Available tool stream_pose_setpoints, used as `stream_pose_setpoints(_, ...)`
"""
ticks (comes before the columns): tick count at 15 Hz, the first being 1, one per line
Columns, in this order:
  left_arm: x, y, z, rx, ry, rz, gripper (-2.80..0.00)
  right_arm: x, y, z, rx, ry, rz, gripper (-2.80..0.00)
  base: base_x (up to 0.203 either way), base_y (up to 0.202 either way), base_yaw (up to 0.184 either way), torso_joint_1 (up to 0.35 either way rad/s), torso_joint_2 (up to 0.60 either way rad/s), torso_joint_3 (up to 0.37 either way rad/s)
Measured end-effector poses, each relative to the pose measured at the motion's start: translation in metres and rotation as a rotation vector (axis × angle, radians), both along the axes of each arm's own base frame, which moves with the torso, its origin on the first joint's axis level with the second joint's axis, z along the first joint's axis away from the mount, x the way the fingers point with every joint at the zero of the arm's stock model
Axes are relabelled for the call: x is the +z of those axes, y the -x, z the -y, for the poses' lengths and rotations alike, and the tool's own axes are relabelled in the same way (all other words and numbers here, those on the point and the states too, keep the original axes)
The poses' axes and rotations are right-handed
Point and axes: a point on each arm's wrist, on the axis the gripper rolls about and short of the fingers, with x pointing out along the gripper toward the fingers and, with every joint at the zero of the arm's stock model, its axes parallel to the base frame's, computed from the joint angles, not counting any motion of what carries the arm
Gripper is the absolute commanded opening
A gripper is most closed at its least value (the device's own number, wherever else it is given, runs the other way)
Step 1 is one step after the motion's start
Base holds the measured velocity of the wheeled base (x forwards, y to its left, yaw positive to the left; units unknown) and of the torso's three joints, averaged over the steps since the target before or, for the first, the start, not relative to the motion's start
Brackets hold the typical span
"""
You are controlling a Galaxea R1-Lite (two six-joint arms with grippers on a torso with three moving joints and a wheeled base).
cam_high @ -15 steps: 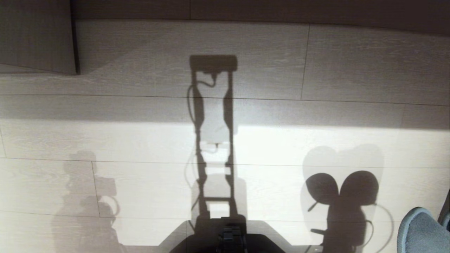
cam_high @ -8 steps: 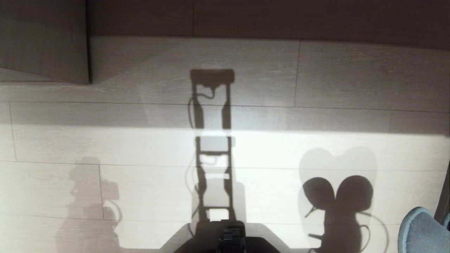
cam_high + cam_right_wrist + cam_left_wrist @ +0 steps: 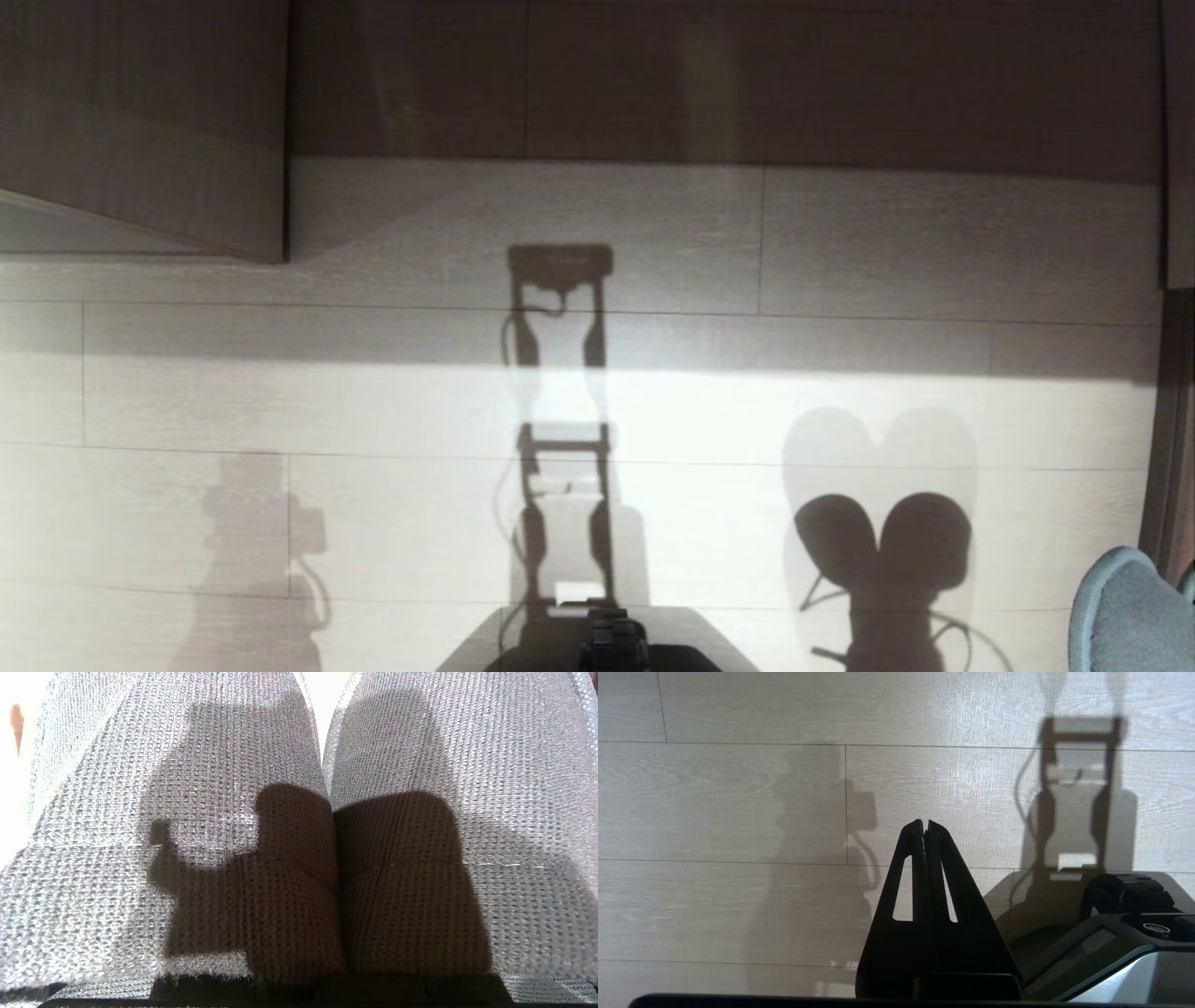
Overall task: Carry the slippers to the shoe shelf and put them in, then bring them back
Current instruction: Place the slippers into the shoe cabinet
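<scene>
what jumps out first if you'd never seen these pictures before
The long dark shadow of the robot runs up the middle of the pale plank floor, with a rounder, heart-like shadow to its right. At the head view's lower right edge peeks a blue-grey toe of the slippers, whose knitted fabric fills the right wrist view. The left pincer hangs shut over bare floor.

No text, label, brand, number or sign can be read anywhere in these views.
</scene>
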Motion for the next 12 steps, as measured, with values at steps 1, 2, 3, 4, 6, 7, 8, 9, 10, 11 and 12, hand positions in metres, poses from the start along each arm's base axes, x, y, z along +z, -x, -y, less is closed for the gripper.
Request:
stream_pose_setpoints(1, 0.0, 0.0, 0.0, 0.0, 0.0, 0.0, -2.8, 0.0, 0.0, 0.0, 0.0, 0.0, 0.0, -2.8, 0.0, 0.0, 0.0, -0.002, 0.0, 0.207)
stream_pose_setpoints(2, -0.0001, 0.0, 0.0, 0.0, -0.001, -0.001, -2.8, 0.0, 0.0, 0.0, 0.0, 0.0, 0.0, -2.8, 0.0, 0.0, 0.0, 0.007, 0.0, 0.202)
stream_pose_setpoints(3, -0.0001, 0.0, 0.0, 0.0, -0.001, -0.001, -2.8, 0.0, 0.0, 0.0, 0.0, 0.0, 0.0, -2.8, 0.0, 0.0, 0.0, 0.003, 0.0, 0.206)
stream_pose_setpoints(4, -0.0001, 0.0, 0.0, 0.001, 0.0, -0.001, -2.8, 0.0, 0.0, 0.0, 0.0, 0.0, 0.0, -2.8, 0.0, 0.0, 0.0, 0.002, 0.0, 0.207)
stream_pose_setpoints(6, -0.0001, 0.0, 0.0, 0.001, 0.0, -0.001, -2.8, 0.0001, 0.0, 0.0, 0.0, 0.0, 0.001, -2.8, 0.0, 0.0, 0.0, 0.004, 0.0, 0.198)
stream_pose_setpoints(7, -0.0001, 0.0, 0.0, 0.001, -0.001, -0.001, -2.8, 0.0001, 0.0, 0.0, 0.0, 0.0, 0.001, -2.8, 0.0, 0.0, 0.0, 0.002, 0.0, 0.199)
stream_pose_setpoints(8, -0.0001, 0.0, 0.0, 0.001, 0.0, -0.001, -2.8, 0.0001, 0.0, 0.0, 0.0, 0.0, 0.001, -2.8, 0.0, 0.0, 0.0, 0.002, 0.0, 0.193)
stream_pose_setpoints(9, -0.0001, 0.0, 0.0, 0.001, 0.0, -0.001, -2.8, 0.0001, 0.0, 0.0, 0.0, 0.0, 0.001, -2.8, 0.0, 0.0, 0.0, 0.001, 0.0, 0.195)
stream_pose_setpoints(10, 0.0, 0.0, 0.0, 0.0, 0.0, 0.0, -2.8, 0.0001, 0.0, 0.0, 0.0, 0.0, 0.001, -2.8, 0.0, 0.0, 0.0, 0.006, 0.0, 0.204)
stream_pose_setpoints(11, 0.0, 0.0, 0.0, 0.001, 0.001, 0.0, -2.8, 0.0001, 0.0, 0.0, 0.0, 0.0, 0.001, -2.8, 0.0, 0.0, 0.0, 0.002, 0.0, 0.197)
stream_pose_setpoints(12, 0.0, 0.0, 0.0, 0.001, 0.002, 0.0, -2.8, 0.0001, 0.0, 0.0, 0.0, -0.001, 0.001, -2.8, 0.0, 0.0, 0.0, 0.003, 0.0, 0.207)
